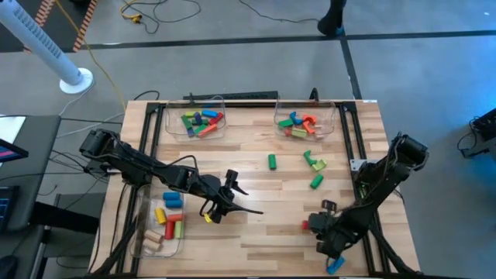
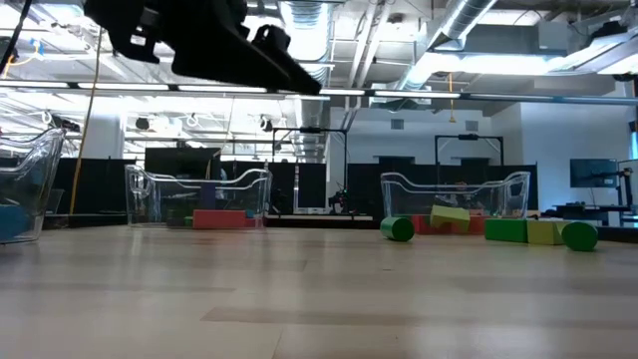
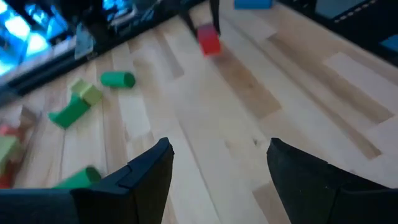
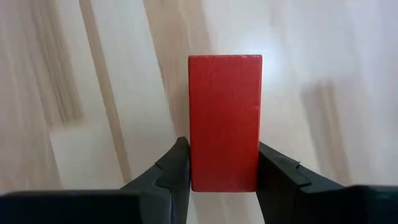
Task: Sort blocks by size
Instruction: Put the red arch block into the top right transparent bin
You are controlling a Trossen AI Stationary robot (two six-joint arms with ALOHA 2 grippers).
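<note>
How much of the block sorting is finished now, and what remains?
Done: three bins hold blocks, for example the near-left bin. In hand: the right claw is shut on a red block; the left claw hangs open and empty. Left: several green and yellow blocks loose on the table, and a blue block at its near edge.

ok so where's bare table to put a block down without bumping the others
The widest bare wood is the near middle, between the open left hand and the right hand shut on the red block. The strip between the two far bins is also free. It's crowded right of centre, around the loose green blocks.
</note>
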